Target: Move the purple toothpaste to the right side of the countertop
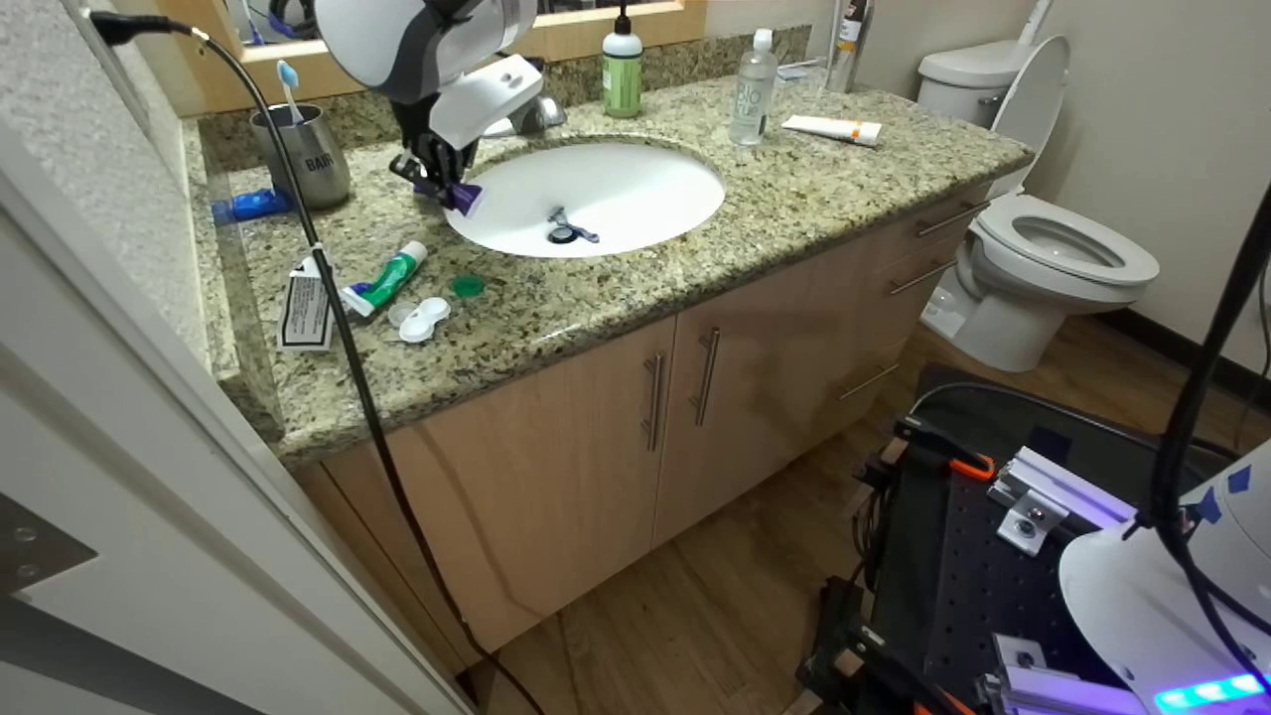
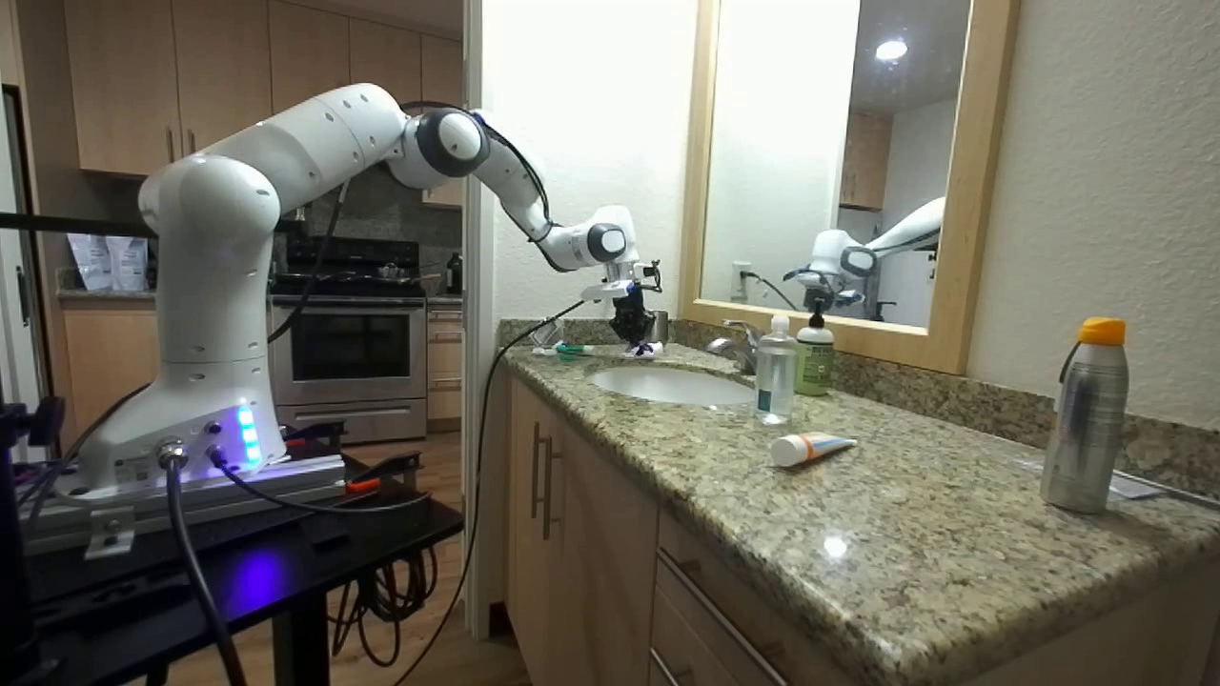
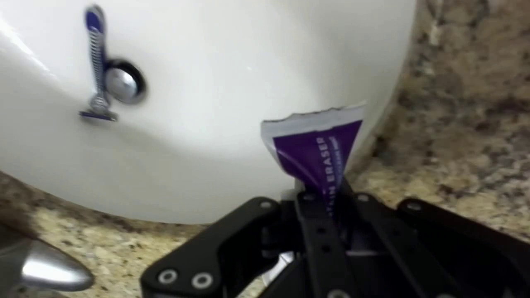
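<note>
The purple tube [image 3: 318, 153] is pinched between nearly closed fingers [image 3: 318, 239]; if the grip is loosened by its likely soft body, it may be dropped into the sink [image 3: 207, 116].

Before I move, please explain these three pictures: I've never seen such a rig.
The machine is a white robot arm on a black stand. Two pictures look on from outside; the close-up is the wrist view, looking down into the white sink, where a razor lies. The black gripper is closed on the purple toothpaste, near the sink's edge. On the countertop lie a green tube and an orange-banded white tube; a metal cup, a soap bottle and a clear bottle stand there too.
</note>
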`<state>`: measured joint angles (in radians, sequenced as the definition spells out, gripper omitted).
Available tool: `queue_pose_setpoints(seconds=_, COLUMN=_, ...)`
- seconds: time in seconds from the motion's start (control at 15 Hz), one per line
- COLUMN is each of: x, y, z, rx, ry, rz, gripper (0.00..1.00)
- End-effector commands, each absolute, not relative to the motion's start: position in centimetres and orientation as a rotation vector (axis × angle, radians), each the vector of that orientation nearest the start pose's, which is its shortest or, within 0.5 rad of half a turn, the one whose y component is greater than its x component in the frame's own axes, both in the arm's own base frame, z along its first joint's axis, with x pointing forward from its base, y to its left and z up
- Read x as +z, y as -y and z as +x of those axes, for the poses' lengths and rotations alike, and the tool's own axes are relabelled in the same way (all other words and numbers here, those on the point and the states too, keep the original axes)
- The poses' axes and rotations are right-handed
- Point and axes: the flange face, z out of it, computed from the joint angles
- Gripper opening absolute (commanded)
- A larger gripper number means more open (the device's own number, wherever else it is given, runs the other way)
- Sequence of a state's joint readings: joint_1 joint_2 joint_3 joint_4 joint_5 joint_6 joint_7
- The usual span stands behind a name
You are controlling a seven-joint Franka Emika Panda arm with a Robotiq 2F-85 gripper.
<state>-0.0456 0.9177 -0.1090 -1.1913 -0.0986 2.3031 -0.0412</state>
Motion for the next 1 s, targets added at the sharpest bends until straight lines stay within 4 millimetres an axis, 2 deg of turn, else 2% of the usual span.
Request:
queue_pose_setpoints(seconds=0.0, x=30.9, y=14.4, z=75.2, rx=-0.180, ry=-0.166, rz=-3.400, gripper=0.02)
queue_pose_setpoints(seconds=0.47, x=45.0, y=22.7, z=71.3, rx=-0.340, ry=-0.390, rz=-3.308, gripper=0.02)
queue_pose_setpoints(seconds=0.6, x=48.4, y=26.1, z=69.4, rx=-0.381, ry=-0.509, rz=-3.227, gripper=0.02)
queue_pose_setpoints(seconds=0.73, x=50.9, y=29.6, z=67.1, rx=-0.419, ry=-0.648, rz=-3.131, gripper=0.02)
queue_pose_setpoints(seconds=0.93, x=53.4, y=36.5, z=62.6, rx=-0.442, ry=-0.899, rz=-2.976, gripper=0.02)
